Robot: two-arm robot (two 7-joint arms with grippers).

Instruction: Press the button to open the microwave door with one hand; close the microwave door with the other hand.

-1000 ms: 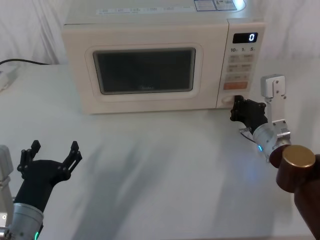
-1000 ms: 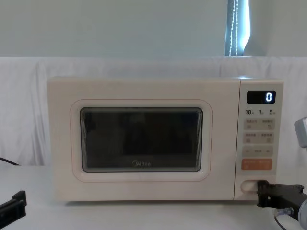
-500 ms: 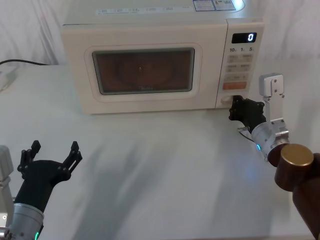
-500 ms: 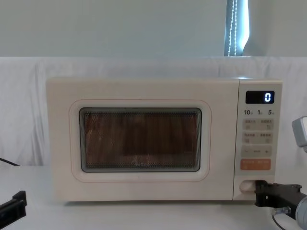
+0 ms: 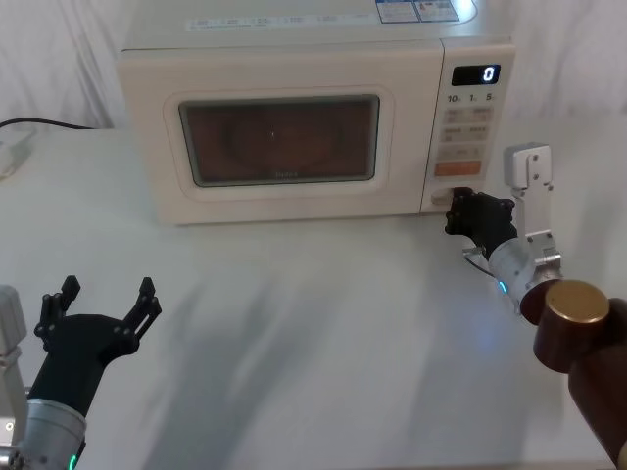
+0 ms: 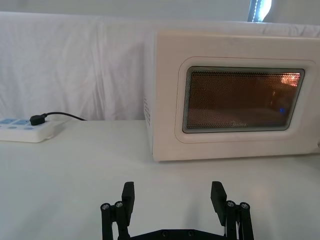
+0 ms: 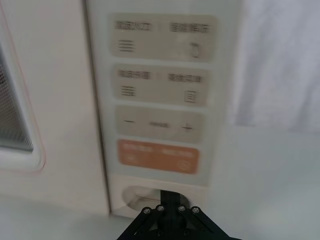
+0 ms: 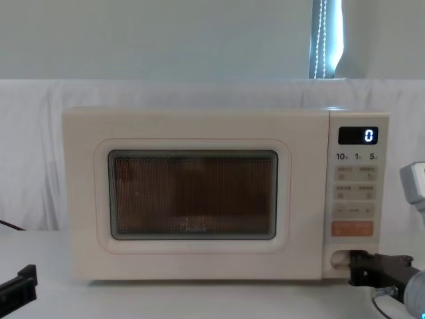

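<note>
One right gripper (image 5: 458, 208) presses the button (image 8: 337, 258).

A staged robot test area rather than a lived-in kitchen: the cream microwave (image 8: 226, 193) stood alone on a bare white bench (image 5: 323, 333), with white cloth (image 6: 75, 65) draped as a backdrop behind it and a plain pale wall (image 8: 159, 36) above. A white power strip (image 6: 25, 130) with a black plug lay on the bench off to the robot's left, its cable trailing across the cloth. A strip of bright window light (image 8: 327, 36) showed behind the oven. No cabinets, sink or cookware framed the appliance, and the fabric-covered set-up pointed to a laboratory demonstration space.
</note>
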